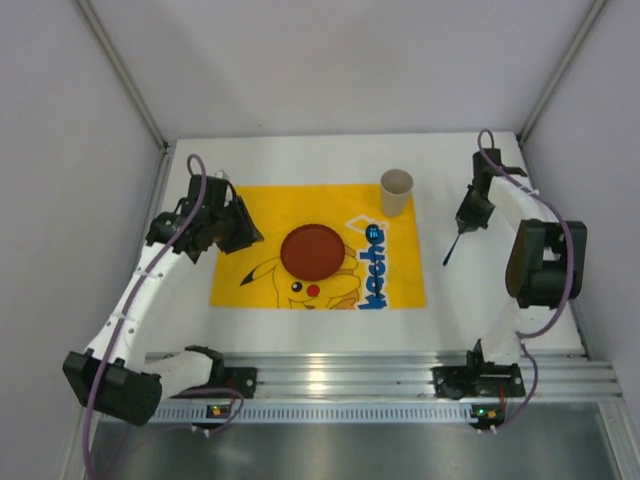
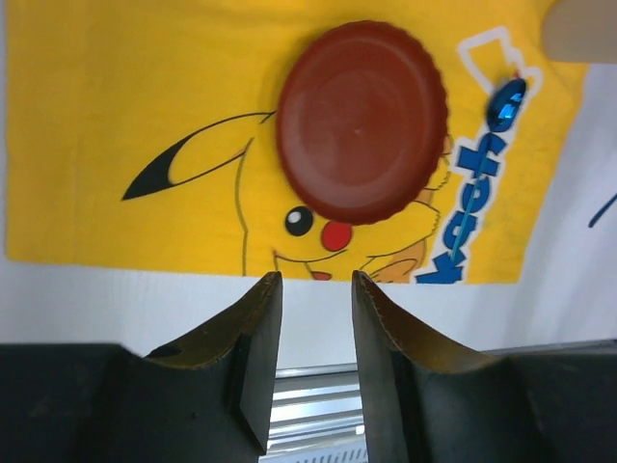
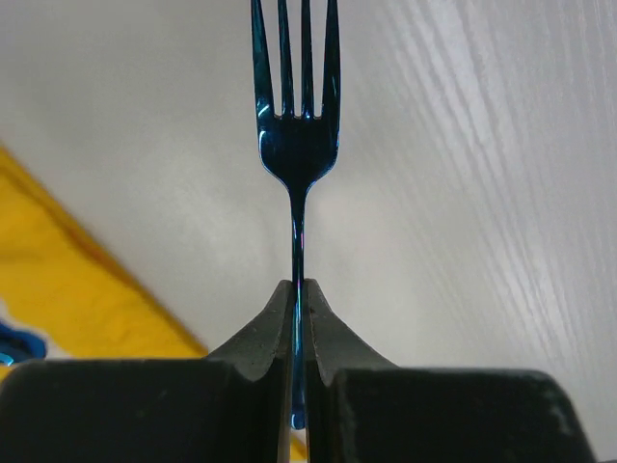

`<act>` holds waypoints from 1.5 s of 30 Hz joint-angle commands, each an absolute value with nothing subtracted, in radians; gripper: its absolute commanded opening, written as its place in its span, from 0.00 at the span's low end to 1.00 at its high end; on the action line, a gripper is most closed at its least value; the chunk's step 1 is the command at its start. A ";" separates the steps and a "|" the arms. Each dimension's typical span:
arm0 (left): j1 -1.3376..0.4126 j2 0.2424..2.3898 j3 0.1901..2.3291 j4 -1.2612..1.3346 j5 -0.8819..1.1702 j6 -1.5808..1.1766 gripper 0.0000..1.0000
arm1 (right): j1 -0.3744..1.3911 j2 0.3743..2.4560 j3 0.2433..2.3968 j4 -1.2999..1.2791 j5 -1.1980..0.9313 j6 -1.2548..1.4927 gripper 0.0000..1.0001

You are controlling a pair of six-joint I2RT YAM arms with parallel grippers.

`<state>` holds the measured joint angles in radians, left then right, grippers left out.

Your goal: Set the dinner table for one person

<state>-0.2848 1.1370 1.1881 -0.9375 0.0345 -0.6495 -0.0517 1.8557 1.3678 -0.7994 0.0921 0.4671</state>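
Blue-sheened metal up front: a fork [image 3: 297, 159] is pinched by its thin handle in the right tool [image 3: 297, 287], jaws clenched flat against the shaft, tines pointing away from the wrist. From above, that right tool hangs over bare white tabletop [image 1: 300, 160] to the right of the yellow Pikachu mat [image 1: 255, 210], with the fork slanting down and tines lowest. Whether the tips touch the surface, I can't tell.

Over on the other side, the left tool [image 2: 316, 280] is released. Its jaws stand apart with nothing between them, near the mat's left edge and looking across at the red-brown plate [image 2: 362, 121] in the middle of the mat. A blue spoon [image 2: 506, 101] lies on the mat's right side, and a beige cup [image 1: 396, 192] stands at its far right corner.

As for handling, the tabletop spreads under everything, flat, matte and rigid. It looks like something to set things down on, not to grab. The fork is the tricky one: light and stiff, but slick and narrow, so I'd judge it could swivel in a pinch this thin. Mid-handle, where it's held now, seems the sensible spot, as it keeps the tines clear. It should come down gently and low, or it may skid on that smooth white top.
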 commanded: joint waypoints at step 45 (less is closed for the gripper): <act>-0.920 1.628 1.568 -0.382 0.395 -0.634 0.00 | 0.318 1.175 1.506 -0.962 -0.232 0.839 0.21</act>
<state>-0.9180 1.6817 1.5856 -0.4179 0.4480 -0.6579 0.3111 1.1534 1.4254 -1.0187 -0.1604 0.8391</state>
